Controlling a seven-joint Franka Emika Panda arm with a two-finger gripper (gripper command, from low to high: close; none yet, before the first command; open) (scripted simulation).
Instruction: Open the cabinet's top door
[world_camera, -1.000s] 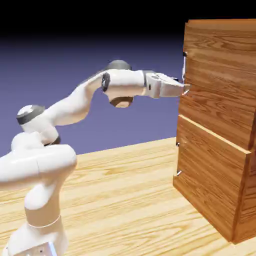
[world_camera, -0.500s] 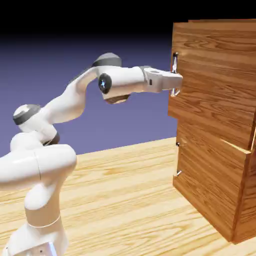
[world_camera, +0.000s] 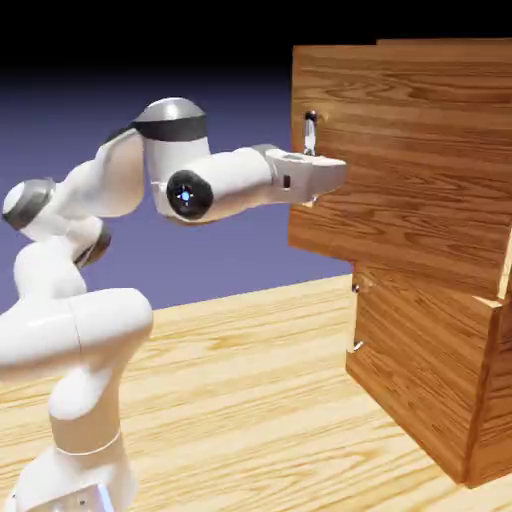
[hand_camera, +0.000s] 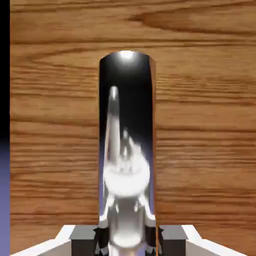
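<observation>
Closing on the bar handle, the gripper has its fingertips one to each side of the shiny metal, gripping it near the hand view's bottom edge. The handle, mirror-like, runs up the middle of that view and reflects pale shapes. It is mounted on the top door, whose brown grain fills most of the hand view behind it; a strip of dark and blue-violet backdrop shows along the door's left edge there.

In the exterior view, the door stands swung out from the cabinet, partly open, its handle edge toward the exterior view's left and overhanging the lower door. The lower door sits beneath the top one, with small metal mounts at its left edge. From the handle, the white arm reaches back to the left of the cabinet. Pale wood-grain table spreads between arm and cabinet. No writing can be read on any of it.
</observation>
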